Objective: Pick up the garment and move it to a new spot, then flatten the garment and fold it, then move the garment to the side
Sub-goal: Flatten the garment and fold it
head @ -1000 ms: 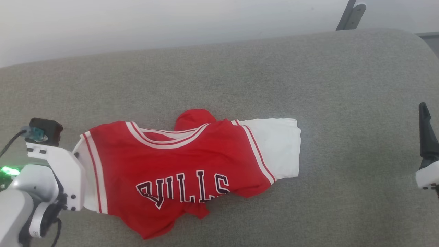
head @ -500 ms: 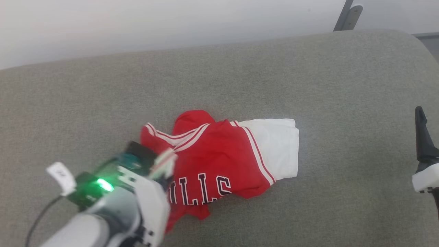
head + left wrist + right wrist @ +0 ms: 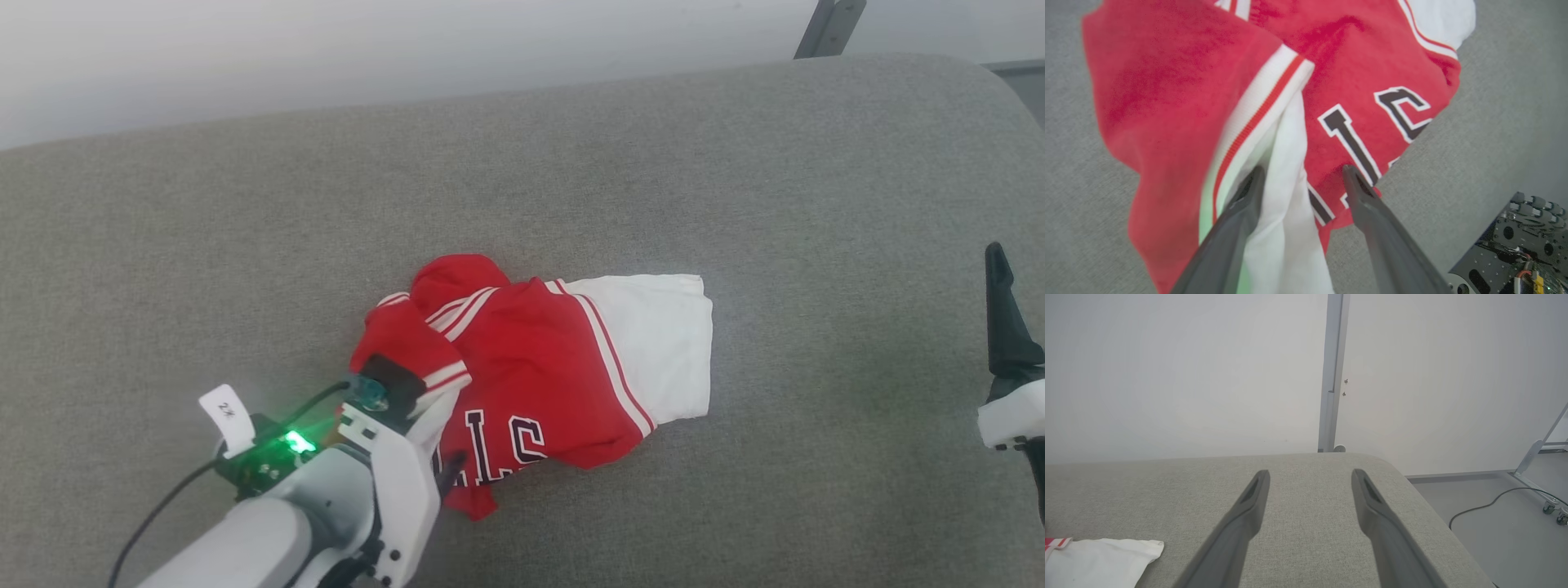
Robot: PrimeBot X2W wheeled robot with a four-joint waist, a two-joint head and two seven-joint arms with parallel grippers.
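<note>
Left wrist view, entry 1: left gripper [image 3: 1302, 169]. Fingers are standing wide apart; a white sleeve [image 3: 1286, 196] is hanging slack between them, not pinched. Tips are resting at the lettering.

Item: garment [image 3: 563, 367]. Small red jersey w/ white sleeves, red/white stripe trim, dark white-edged letters; in the head view just "LS" is reading, the rest is hiding under a fold.

Loc.: lying approx. mid grey cushion [image 3: 735, 163], nearer the cushion's front edge than its back edge.

Long axis: running along the cushion's length, robot's left to right.

Cond.: half bunched. The end toward the cushion's left is doubling over onto the chest; the other sleeve is lying flat, spreading toward the cushion's rounded right corner.

Entry 2: right gripper [image 3: 1310, 473]. Fingers are standing wide, nothing between them, hovering over the cushion's right end, well apart from the garment.

Key relation: garment is lying straight ahead of the left gripper's fingers, so left arm is much nearer. Judging by this, the next regrasp or flattening is prob. falling to that arm first.
</note>
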